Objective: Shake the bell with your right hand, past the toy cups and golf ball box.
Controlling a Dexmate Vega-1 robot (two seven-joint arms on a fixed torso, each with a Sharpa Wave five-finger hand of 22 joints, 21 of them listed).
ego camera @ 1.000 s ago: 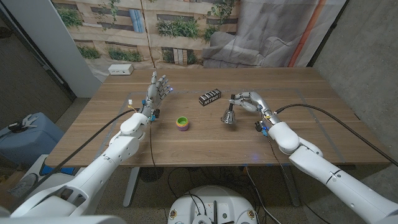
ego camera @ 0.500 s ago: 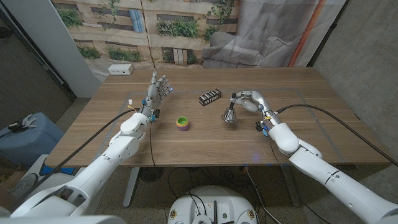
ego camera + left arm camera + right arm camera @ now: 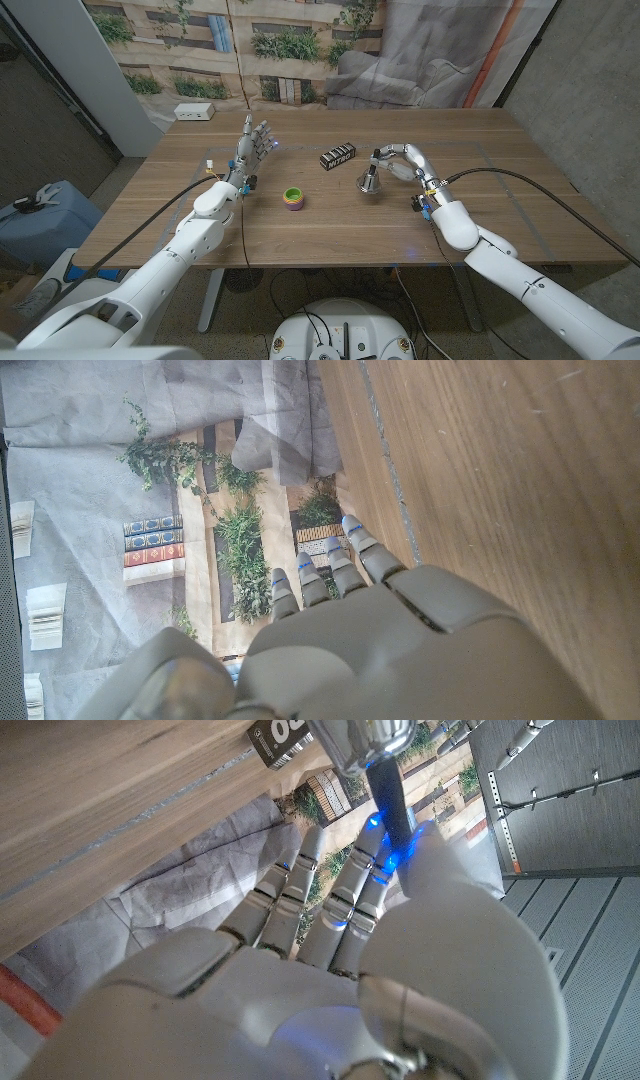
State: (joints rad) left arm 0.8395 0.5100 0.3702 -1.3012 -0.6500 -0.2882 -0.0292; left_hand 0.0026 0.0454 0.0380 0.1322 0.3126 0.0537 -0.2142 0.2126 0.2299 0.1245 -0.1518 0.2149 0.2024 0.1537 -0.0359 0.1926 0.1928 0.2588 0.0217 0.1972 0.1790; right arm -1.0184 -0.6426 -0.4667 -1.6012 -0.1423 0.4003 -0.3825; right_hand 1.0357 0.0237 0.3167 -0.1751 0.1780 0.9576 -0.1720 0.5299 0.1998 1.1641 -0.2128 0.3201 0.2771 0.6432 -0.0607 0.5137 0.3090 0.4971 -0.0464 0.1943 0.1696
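Observation:
A silver bell [image 3: 368, 180] with a dark handle is held up above the table's middle right, and my right hand [image 3: 400, 162] pinches the top of its handle. In the right wrist view the bell [image 3: 362, 742] hangs past my fingertips [image 3: 396, 848], its dark handle held against them. The black golf ball box [image 3: 338, 156] lies just left of the bell, farther back. A small stack of toy cups [image 3: 292, 197], green and purple, sits nearer the front, left of the bell. My left hand [image 3: 252, 148] stands upright with fingers spread, holding nothing, at the table's left middle.
A white box [image 3: 194, 112] sits at the table's far left corner. Cables trail from both arms over the wooden table [image 3: 330, 230]. A printed backdrop and a grey cloth hang behind the far edge.
The right hand has shifted slightly with the bell, whose body has tipped a little. The left hand has not moved.

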